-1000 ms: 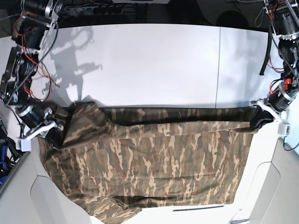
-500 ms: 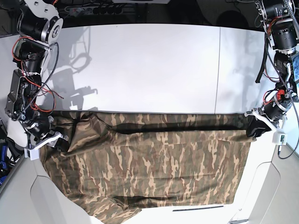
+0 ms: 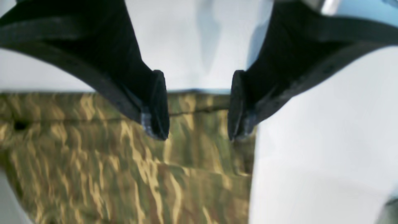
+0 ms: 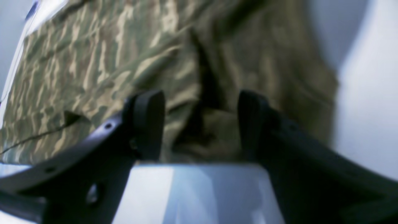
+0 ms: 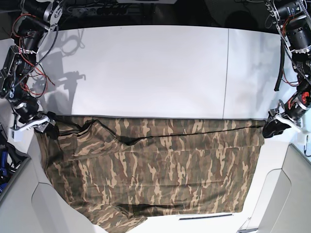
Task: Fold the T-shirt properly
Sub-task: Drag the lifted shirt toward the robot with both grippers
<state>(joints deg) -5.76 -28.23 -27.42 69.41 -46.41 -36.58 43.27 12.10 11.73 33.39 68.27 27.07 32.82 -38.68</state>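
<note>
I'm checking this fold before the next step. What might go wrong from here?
The shirt lies on the table. The fold near the left tool lies neat, but cloth near the right tool is bunched, so later folds may come out crooked.

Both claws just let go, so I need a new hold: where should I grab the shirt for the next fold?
Take the shirt by its far edge corners, lying flat on the table. Bring the left claw and right claw down from above, each on its own end.
</note>
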